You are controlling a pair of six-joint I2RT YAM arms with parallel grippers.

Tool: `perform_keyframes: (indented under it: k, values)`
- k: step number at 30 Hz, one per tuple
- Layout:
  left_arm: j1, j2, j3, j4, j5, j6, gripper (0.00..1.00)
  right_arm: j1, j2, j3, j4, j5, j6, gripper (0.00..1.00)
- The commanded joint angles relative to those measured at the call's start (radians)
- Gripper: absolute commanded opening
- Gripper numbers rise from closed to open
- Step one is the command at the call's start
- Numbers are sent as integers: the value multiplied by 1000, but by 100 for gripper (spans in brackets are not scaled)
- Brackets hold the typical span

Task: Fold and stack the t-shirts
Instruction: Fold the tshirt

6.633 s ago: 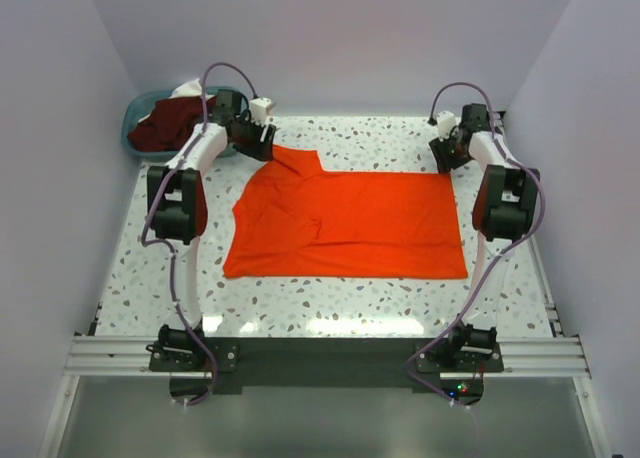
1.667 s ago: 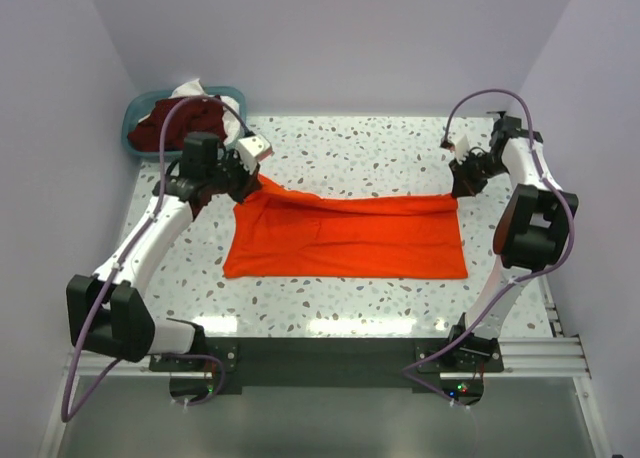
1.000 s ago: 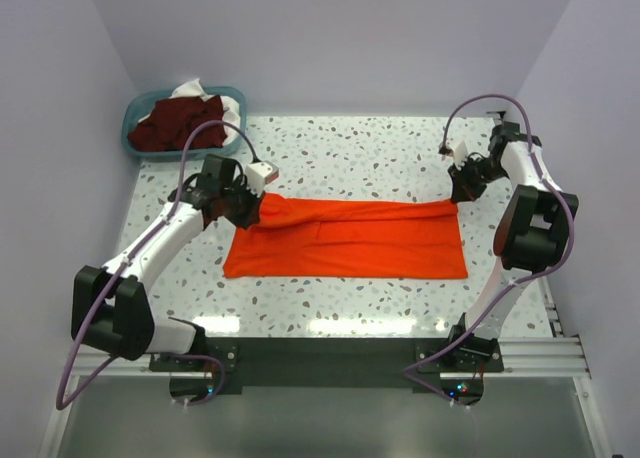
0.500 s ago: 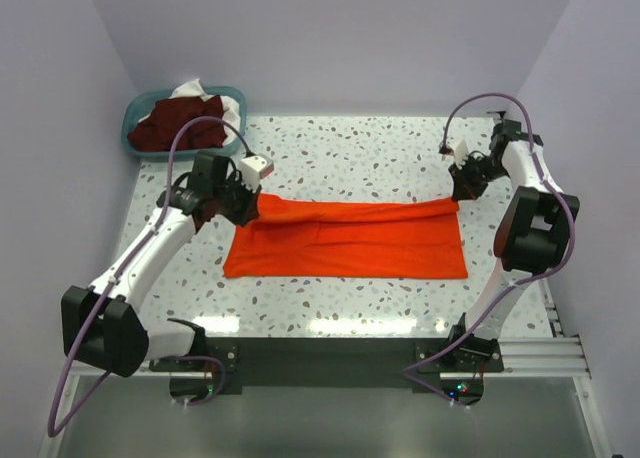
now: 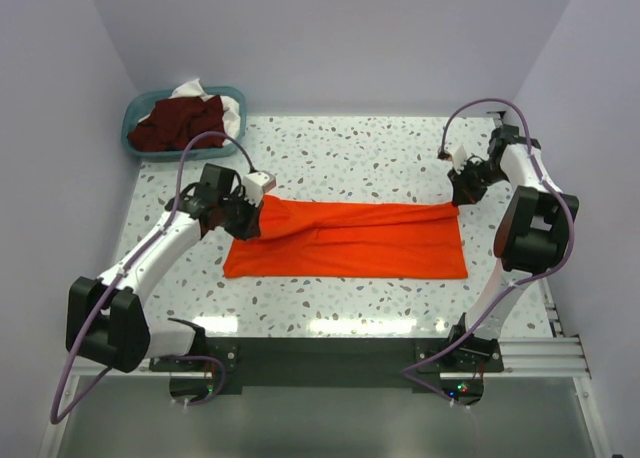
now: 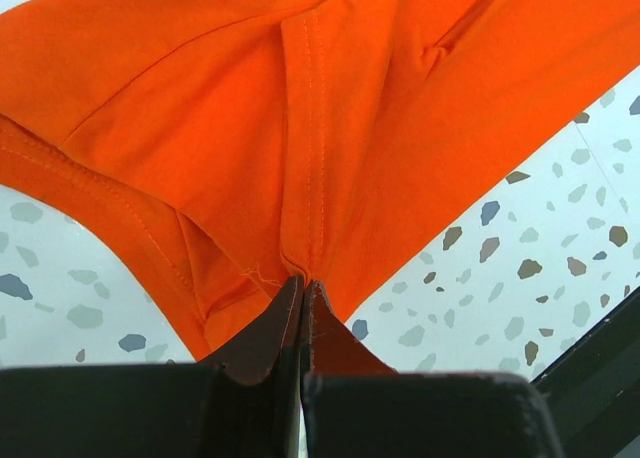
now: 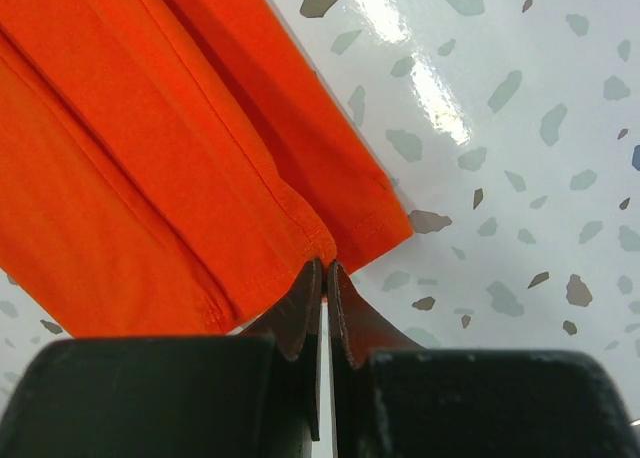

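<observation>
At about 10 o'clock on the table (image 5: 350, 148) sits the teal basket (image 5: 133, 138). Dark red shirts (image 5: 180, 123) and some white cloth (image 5: 196, 86) are piled in it, and none of them look folded yet. Next comes the left pincer (image 5: 248, 216). It is squeezed tight on the orange shirt (image 5: 350, 240), pinching a bunched seam at the shirt's 9 o'clock end. The orange shirt lies in the middle of the table as a long strip, running from 9 o'clock to 3 o'clock. Its near edge lies flat on the table, and its far edge looks lifted a little where the two pincers hold it. At the 3 o'clock end the right pincer (image 5: 457, 196) is squeezed tight on the shirt's far corner, right by the hem. I think the first fold is only part way done. The held edge needs to go toward 6 o'clock and be laid down on the near edge. After that this shirt needs more folds, and the basket shirts need doing too. I can see no stack anywhere.
</observation>
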Motion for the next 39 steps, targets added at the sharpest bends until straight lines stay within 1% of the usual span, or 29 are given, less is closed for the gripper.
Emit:
perform_keyframes:
  k: [1,5,9,18,21,27,31,34,36,37,38,39]
  values:
    - [-4,-36,13,12,27,-22,0,-6,-61,20,33,-11,-23,0]
    - [-4,-80,51,-2,48,-13,0,-6,-60,55,19,-13,-23,0]
    - [-12,-77,71,-40,68,-37,0,-5,-54,55,17,-13,-24,0]
    - [-47,-88,4,-54,73,-51,0,-5,-64,0,36,-7,-40,0]
    - [-49,-76,-1,-45,23,-39,0,-5,-63,-15,34,-1,-49,0]
    - [-47,-28,7,-65,-27,-4,0,-5,-81,-66,51,36,-93,0]
    - [-47,-14,12,-71,-44,16,0,-6,-80,-75,63,64,-115,0]
    - [-49,-5,6,-71,-28,42,0,-5,-80,-87,70,85,-141,1]
    - [-49,4,-7,-68,1,64,0,-6,-78,-87,45,90,-159,12]
    - [-49,15,-11,-66,18,87,0,-6,-80,-86,22,95,-172,23]
    - [-49,24,-13,-65,33,101,0,-5,-81,-84,8,96,-172,27]
    - [-52,44,-14,-69,65,116,0,-6,-84,-83,-4,101,-185,34]
